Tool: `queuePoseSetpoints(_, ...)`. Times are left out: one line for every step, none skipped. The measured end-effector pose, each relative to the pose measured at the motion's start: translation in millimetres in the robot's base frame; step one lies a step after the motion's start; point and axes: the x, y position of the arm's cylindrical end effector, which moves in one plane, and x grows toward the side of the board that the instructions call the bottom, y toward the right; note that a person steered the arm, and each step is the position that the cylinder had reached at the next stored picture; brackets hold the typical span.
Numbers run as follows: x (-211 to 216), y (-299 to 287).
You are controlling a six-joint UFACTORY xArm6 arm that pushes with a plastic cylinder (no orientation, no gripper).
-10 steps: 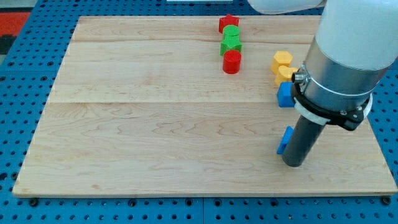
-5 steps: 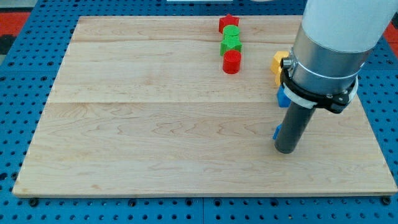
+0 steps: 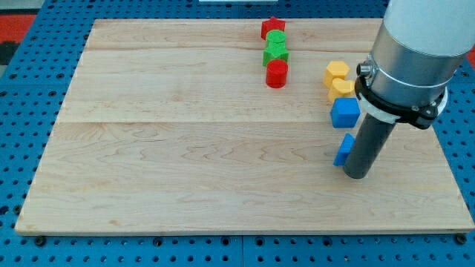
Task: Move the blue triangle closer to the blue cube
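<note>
My tip [image 3: 355, 175] touching blue triangle's [image 3: 344, 149] right side, below blue cube [image 3: 344, 113]. No hand on rig. Risk: off-centre push spins triangle, slips leftward; overshoot shoves cube into yellow blocks [image 3: 338, 80].

Setting: a robotics lab bench, as I see it from my fixed camera.
Desk: pale wooden board [image 3: 185, 148] on blue perforated mounting plate [image 3: 22, 111].
Hardware: my industrial arm [image 3: 412, 67].
Props: small coloured test blocks [image 3: 276, 50].

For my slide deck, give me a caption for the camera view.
My tip sits right of the small blue triangle block, just below the blue cube.
</note>
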Motion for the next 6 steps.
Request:
queuePoseSetpoints(-6, 0)
queuePoseSetpoints(-15, 0)
queuePoseSetpoints(-27, 4)
queuePoseSetpoints(-32, 4)
queuePoseSetpoints(-19, 4)
queuePoseSetpoints(3, -12)
